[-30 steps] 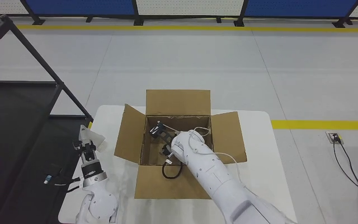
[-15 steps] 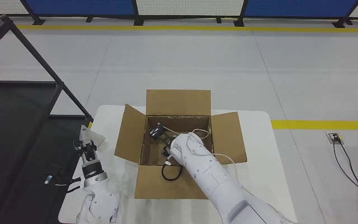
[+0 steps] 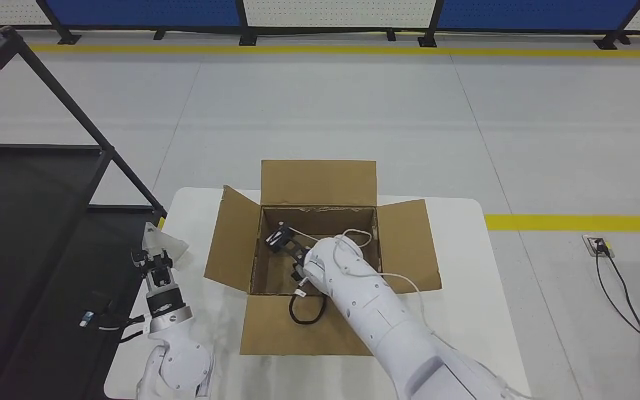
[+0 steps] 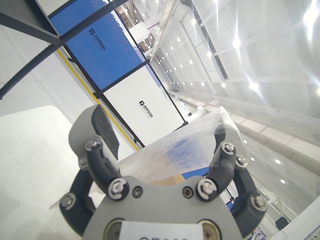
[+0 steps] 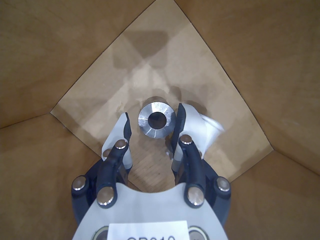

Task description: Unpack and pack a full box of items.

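An open cardboard box [image 3: 318,183] stands in the middle of the white table [image 3: 480,320]. My right gripper [image 3: 279,238] is down inside it, in the left part. In the right wrist view the right gripper [image 5: 153,112] is open around a hollow metal cylinder [image 5: 165,126] standing on the box floor [image 5: 175,51]; one finger touches it, the other stands slightly apart. My left gripper [image 3: 153,263] is at the table's left edge, pointing upward, fingers spread wide [image 4: 160,123]. A translucent plastic bag [image 4: 180,151] clings to one of its fingers [image 4: 221,138].
All of the box's flaps are folded outward. A black cable loop [image 3: 306,306] hangs over the box's front flap. A black metal frame [image 3: 60,100] and a dark surface [image 3: 50,260] stand left of the table. White table surface lies right of the box.
My right gripper has shifted a little toward the box's left wall and lower inside it. The left arm and its bag have hardly moved.
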{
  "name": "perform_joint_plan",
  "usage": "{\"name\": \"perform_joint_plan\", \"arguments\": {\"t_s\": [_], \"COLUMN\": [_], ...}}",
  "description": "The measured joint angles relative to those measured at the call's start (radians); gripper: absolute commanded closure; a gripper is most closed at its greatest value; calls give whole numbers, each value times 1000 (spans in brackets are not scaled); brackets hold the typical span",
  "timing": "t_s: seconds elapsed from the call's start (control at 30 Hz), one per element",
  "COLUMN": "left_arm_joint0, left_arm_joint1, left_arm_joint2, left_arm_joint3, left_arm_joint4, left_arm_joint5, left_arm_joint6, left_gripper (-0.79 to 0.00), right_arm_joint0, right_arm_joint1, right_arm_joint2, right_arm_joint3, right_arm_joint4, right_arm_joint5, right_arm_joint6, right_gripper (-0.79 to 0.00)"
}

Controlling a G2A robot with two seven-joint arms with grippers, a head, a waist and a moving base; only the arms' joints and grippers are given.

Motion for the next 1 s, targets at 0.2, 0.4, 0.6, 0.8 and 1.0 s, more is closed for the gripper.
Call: {"name": "perform_joint_plan", "arguments": {"t_s": [0.2,0.4,0.6,0.8,1.0], "left_arm_joint0": [1,6,10,14,19], "left_arm_joint1": [0,0,-1,-1,-2], "left_arm_joint2": [-5,-9,-10,-10,-11], "left_arm_joint3": [2,-3,-6,-9,-11], "left_arm_joint4": [-5,-9,-9,-7,-7], "left_arm_joint5": [-4,-6,-8,-9,-12], "left_arm_joint6": [2,2,5,5,8], "left_gripper": [-785,-785,-785,-785,-785], "right_arm_joint0": [0,-1,-6,-5,10], "right_arm_joint1": [-1,2,4,9,19], "right_arm_joint2": [7,15,18,21,24], "right_arm_joint3": [10,17,16,14,5], "right_arm_joint4": [21,43,54,63,64], "right_arm_joint5": [15,28,35,26,-10], "right_arm_joint6": [4,8,10,-16,-47], "right_gripper": [-326,-345,-175,0,0]}}
